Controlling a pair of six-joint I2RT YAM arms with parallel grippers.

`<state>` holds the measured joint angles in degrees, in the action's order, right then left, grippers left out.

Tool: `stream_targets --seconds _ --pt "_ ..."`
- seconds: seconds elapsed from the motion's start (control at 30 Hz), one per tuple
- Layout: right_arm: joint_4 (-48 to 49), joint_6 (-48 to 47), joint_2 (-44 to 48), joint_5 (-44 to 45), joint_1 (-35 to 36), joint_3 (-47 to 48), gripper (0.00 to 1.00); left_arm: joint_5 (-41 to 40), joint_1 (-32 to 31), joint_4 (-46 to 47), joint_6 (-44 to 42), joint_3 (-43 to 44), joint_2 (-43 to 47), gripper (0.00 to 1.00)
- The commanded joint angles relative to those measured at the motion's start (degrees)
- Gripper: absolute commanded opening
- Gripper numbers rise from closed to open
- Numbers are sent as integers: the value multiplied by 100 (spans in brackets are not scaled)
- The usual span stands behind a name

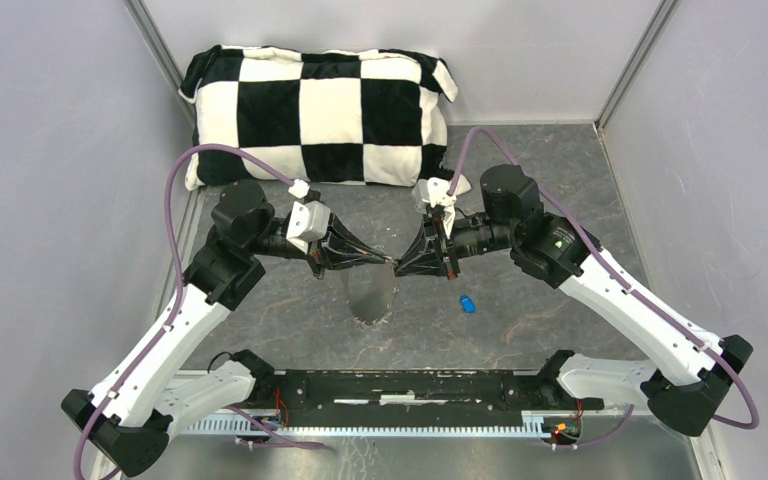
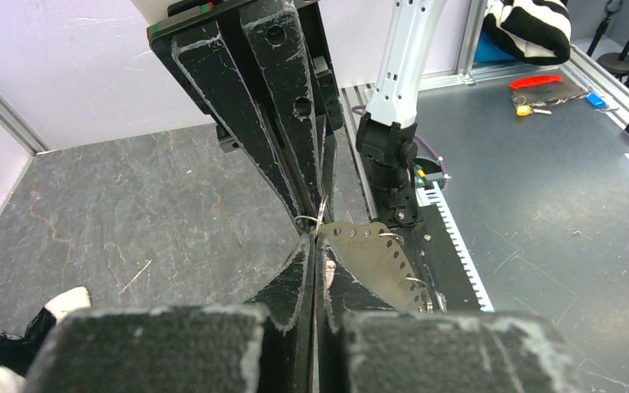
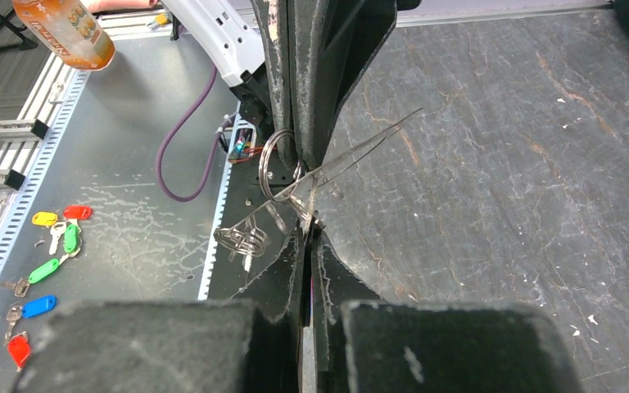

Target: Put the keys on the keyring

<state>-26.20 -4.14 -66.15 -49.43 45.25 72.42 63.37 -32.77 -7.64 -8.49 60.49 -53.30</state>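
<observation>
Left gripper and right gripper meet tip to tip above the middle of the dark slate-patterned table.

**Keyring.** The keyring is a thin, round, silvery split ring of doubled wire. It stands on edge at the point where the two grippers meet, raised off the table. In the right wrist view its far arc runs in behind the tips of the left gripper.

**Attached plate.** A shiny grey metal plate with a row of punched holes hangs from the same point. Several small wire rings sit along its edge. From above it shows as a pale grey shape with a jagged lower rim.

**Finger state.**
- Left: fingers pressed together with no gap showing, closed on the keyring.
- Right: fingers also pressed together with no gap, tips against the plate's upper edge. Whether they clamp the plate or a wire cannot be told.

**Key.** The small key with a bright blue plastic head lies flat on the table, near the right gripper and apart from the keyring.
</observation>
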Motion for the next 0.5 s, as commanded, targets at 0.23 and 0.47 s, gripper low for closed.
stream_targets --seconds 0.23,0.47 --pt "346 213 -104 -726 228 118 1 111 9 177 -154 207 -86 2" --pt "-113 -25 -311 -378 414 334 1 137 8 408 157 220 -138 2"
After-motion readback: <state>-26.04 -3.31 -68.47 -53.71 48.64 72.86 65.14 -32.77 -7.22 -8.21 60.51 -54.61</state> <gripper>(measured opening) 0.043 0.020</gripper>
